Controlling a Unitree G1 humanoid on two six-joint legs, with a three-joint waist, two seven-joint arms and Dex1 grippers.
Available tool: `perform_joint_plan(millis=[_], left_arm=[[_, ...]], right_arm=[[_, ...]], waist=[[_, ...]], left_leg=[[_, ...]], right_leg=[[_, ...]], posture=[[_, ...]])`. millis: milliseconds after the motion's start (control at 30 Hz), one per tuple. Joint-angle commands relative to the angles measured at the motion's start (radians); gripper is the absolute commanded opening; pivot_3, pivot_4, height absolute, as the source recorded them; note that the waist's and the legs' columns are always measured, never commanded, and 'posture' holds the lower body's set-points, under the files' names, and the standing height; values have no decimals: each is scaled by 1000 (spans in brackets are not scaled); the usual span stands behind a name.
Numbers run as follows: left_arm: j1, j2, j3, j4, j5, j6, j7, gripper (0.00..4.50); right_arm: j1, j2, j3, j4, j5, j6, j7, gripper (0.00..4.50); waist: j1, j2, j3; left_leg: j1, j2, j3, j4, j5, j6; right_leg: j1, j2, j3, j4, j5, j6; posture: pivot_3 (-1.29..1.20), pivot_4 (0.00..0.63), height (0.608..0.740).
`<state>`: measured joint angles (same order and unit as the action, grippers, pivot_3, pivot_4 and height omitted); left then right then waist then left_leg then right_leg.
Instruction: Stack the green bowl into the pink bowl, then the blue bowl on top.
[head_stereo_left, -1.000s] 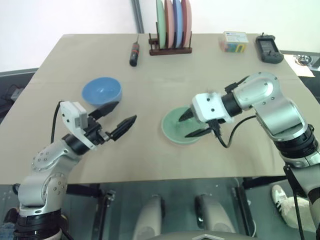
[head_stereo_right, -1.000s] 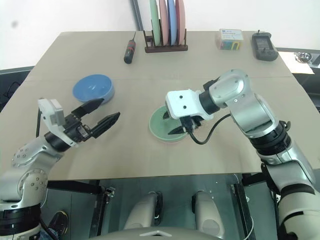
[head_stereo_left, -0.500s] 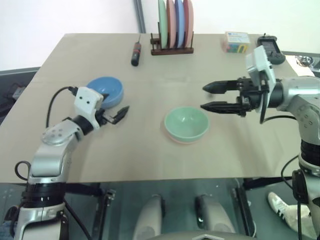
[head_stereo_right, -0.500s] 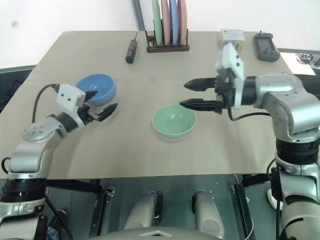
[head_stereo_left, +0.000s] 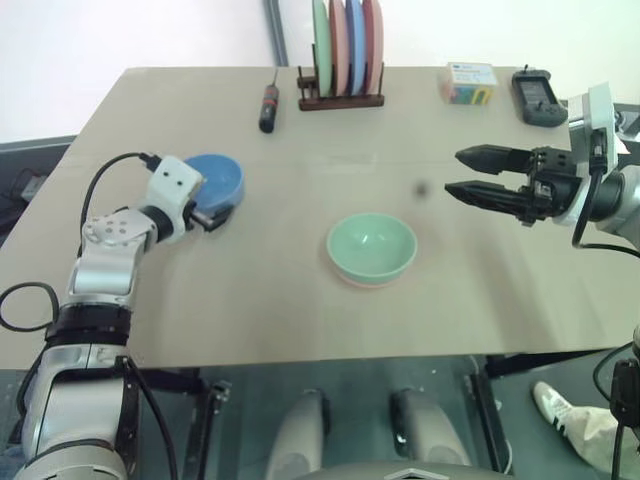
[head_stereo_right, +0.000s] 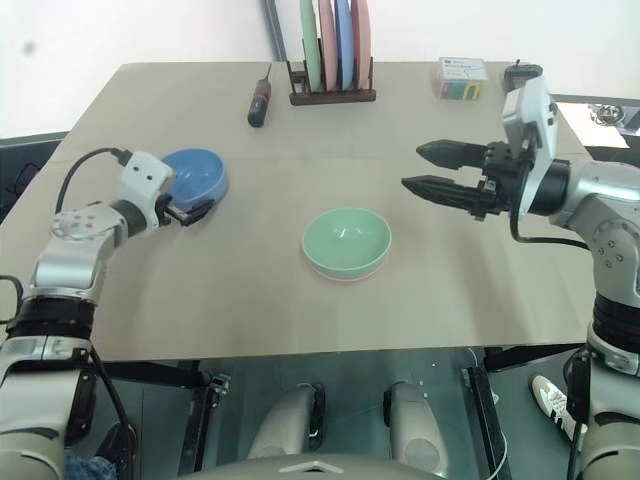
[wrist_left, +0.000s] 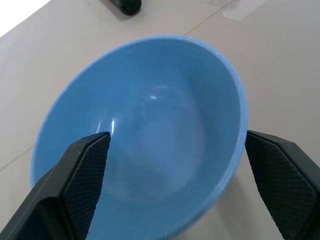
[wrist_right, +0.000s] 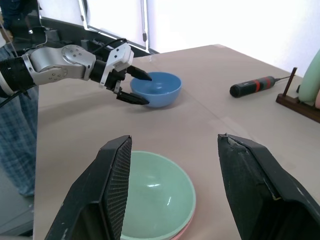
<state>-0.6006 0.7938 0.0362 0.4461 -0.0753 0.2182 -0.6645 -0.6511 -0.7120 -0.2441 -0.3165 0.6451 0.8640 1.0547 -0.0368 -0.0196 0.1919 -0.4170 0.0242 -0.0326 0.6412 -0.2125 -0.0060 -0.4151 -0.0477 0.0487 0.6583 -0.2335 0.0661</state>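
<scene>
Left of centre, my left gripper stands spread astride the rim of the smooth, round sky-blue plastic bowl. At centre, the glossy mint-green plastic bowl nests in the salmon-pink plastic bowl. At right, my right gripper hangs spread, empty.

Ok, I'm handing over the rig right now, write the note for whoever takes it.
Left tool: open, its fingers either side of the blue bowl's rim, not closed on it.
Right tool: open, empty, in the air to the right of the stack.
Done: green bowl sits in the pink bowl at table centre.
Left: close on the blue bowl, lift it, set it in the green bowl.
</scene>
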Motion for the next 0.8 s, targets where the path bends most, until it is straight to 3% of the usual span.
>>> perform_joint_plan(millis=[33, 100, 133, 267, 567, 800], left_arm=[[-47, 1, -4, 52, 21, -64, -32, 3175], [-62, 0, -9, 73, 29, -79, -43, 2085], [-66, -1, -10, 80, 32, -84, -48, 1856], [-73, -2, -9, 94, 41, -93, -70, 37], [-108, -14, -22, 15, 30, -82, -147, 12], [-248, -90, -122, -416, -154, 149, -388, 12]], right_arm=[[-9, -25, -2, -12, 21, -34, -14, 2870], [-9, -31, 3, -6, 25, -41, -19, 2870], [-9, -34, 4, -3, 26, -44, -21, 2870], [-4, -43, 5, 10, 29, -58, -26, 2870], [11, -56, 14, 35, 36, -84, -34, 2870], [-6, -52, 47, 46, 39, -93, -41, 2870]], waist=[[0, 0, 0], [-1, 0, 0], [0, 0, 0], [0, 0, 0], [0, 0, 0], [22, -1, 0]], left_leg=[[0, 0, 0, 0, 0, 0], [0, 0, 0, 0, 0, 0], [0, 0, 0, 0, 0, 0], [-1, 0, 0, 0, 0, 0], [-1, 0, 0, 0, 0, 0], [-12, 0, -5, 9, 0, 0]], right_leg=[[0, 0, 0, 0, 0, 0], [0, 0, 0, 0, 0, 0], [0, 0, 0, 0, 0, 0], [0, 0, 0, 0, 0, 0], [0, 0, 0, 0, 0, 0], [-4, 0, -5, 1, 0, 1]], posture=[[0, 150, 740], [0, 150, 740], [0, 150, 740], [0, 150, 740], [0, 150, 740], [0, 150, 740]])
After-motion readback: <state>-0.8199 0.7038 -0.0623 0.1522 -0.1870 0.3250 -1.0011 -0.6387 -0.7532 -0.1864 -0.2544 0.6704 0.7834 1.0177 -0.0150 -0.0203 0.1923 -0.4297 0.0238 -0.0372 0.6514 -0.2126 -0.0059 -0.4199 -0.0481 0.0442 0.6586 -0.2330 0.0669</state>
